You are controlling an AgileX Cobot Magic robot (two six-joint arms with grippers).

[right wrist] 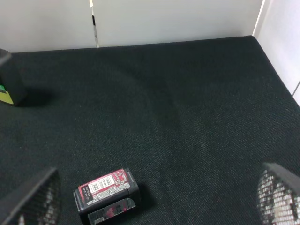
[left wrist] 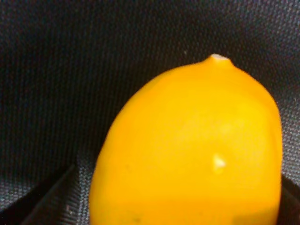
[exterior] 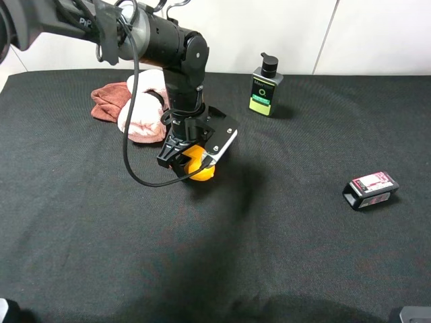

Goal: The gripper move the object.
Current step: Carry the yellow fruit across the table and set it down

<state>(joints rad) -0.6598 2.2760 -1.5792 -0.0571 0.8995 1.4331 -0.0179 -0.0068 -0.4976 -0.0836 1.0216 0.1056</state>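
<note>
Left gripper (exterior: 192, 165): jaws wide astride yellow-orange oval fruit (exterior: 204, 169).
Right gripper (right wrist: 154, 199): jaws wide, nothing between.
Dark pump bottle (exterior: 264, 87): black table's (exterior: 283, 256) far edge, contents hidden.
Black pink-labelled box (exterior: 370, 190): right edge.

I see the yellow-orange object (left wrist: 197, 150) filling most of the view, smooth, with 1 pale nub at its tip and 1 small glare spot. It lies on black woven cloth (left wrist: 61, 70). The left gripper (left wrist: 176, 206) straddles it: 1 dark finger (left wrist: 44, 204) stands apart, cloth showing between; the other sits just beside the skin.
</note>
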